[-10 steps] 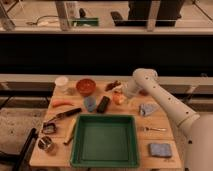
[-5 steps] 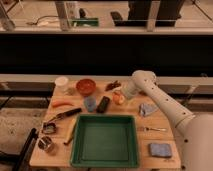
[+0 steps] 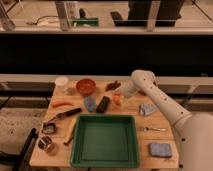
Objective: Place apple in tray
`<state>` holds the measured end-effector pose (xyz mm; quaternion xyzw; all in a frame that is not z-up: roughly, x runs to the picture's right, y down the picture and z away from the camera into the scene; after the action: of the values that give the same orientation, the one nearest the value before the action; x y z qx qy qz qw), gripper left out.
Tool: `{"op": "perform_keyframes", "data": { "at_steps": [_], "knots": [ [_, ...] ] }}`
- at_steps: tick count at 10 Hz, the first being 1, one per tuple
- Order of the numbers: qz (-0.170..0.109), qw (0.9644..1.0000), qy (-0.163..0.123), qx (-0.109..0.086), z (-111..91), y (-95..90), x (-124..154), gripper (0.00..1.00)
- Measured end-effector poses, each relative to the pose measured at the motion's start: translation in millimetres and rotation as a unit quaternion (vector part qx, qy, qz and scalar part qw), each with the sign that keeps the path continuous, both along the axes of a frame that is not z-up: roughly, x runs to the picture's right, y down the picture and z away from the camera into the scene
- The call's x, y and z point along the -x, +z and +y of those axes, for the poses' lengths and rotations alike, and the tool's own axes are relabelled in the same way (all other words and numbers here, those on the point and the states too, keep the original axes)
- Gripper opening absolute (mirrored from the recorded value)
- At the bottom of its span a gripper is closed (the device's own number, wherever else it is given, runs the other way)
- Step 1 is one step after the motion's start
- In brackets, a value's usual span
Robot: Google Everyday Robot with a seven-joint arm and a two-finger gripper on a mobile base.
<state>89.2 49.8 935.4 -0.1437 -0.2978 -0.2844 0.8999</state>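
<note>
Hand (image 3: 121, 94) low at far side of surface (image 3: 159, 118), directly over apple (image 3: 117, 99). Grip state: cannot tell. Apple on surface, beyond far rim of tray (image 3: 105, 142), apart from it, just right of black object (image 3: 103, 104). Red bowl (image 3: 86, 86) further left.

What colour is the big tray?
The tray is green, clearest in the camera view; the gripper is by the apple behind it.
</note>
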Motion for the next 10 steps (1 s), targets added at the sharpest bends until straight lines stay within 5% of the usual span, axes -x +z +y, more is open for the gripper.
{"op": "perform_keyframes", "data": {
  "at_steps": [6,10],
  "knots": [
    [0.008,0.9999,0.005,-0.009,1.1,-4.3,-10.8,0.24],
    [0.031,0.9981,0.014,-0.051,-26.1,-68.7,-38.4,0.24]
  ]
}}
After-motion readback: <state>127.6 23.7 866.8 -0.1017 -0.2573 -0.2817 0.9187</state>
